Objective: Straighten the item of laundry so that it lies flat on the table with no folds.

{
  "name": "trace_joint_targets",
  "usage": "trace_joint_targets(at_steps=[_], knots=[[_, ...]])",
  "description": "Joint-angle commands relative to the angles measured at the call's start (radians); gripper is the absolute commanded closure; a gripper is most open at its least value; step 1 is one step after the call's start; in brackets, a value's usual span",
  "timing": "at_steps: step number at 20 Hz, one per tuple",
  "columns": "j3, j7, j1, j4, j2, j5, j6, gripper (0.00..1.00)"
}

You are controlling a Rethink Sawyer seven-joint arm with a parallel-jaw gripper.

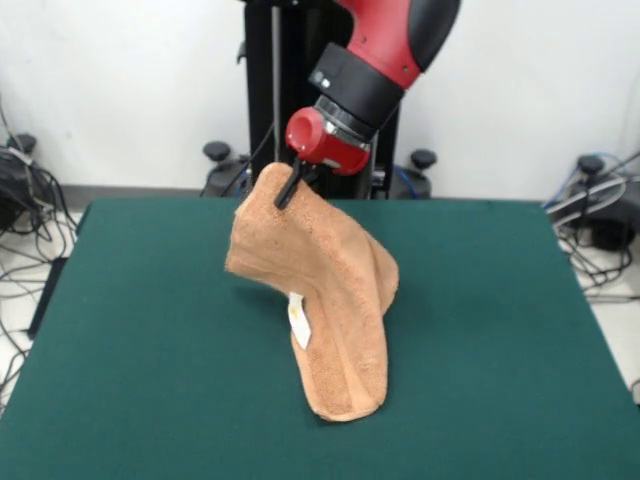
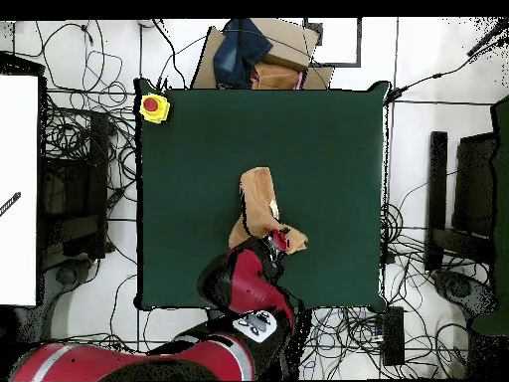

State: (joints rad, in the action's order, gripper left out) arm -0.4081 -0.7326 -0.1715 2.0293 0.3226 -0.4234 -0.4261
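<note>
The item of laundry is a peach-orange terry towel hanging in a folded drape, its top corner lifted off the table and its lower end resting on the green top. A white label shows on its left fold. My gripper is shut on the towel's raised top corner, with black fingers pinching the cloth. In the overhead view the towel lies as a narrow crumpled strip near the table's middle, and the gripper sits at its lower end, mostly hidden by the red arm.
A yellow box with a red button sits on the table's corner. Cables, black stands and boxes crowd the floor around the table. Wide green surface lies on every side of the towel.
</note>
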Motion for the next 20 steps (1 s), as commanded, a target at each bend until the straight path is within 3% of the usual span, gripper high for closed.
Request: trace_joint_targets(at_steps=[1,20], knots=[[0.169,-0.259,0.036,-0.065,-0.021,0.024,0.144,1.00],[0.234,-0.269,0.095,-0.062,-0.042,0.048,0.173,1.00]])
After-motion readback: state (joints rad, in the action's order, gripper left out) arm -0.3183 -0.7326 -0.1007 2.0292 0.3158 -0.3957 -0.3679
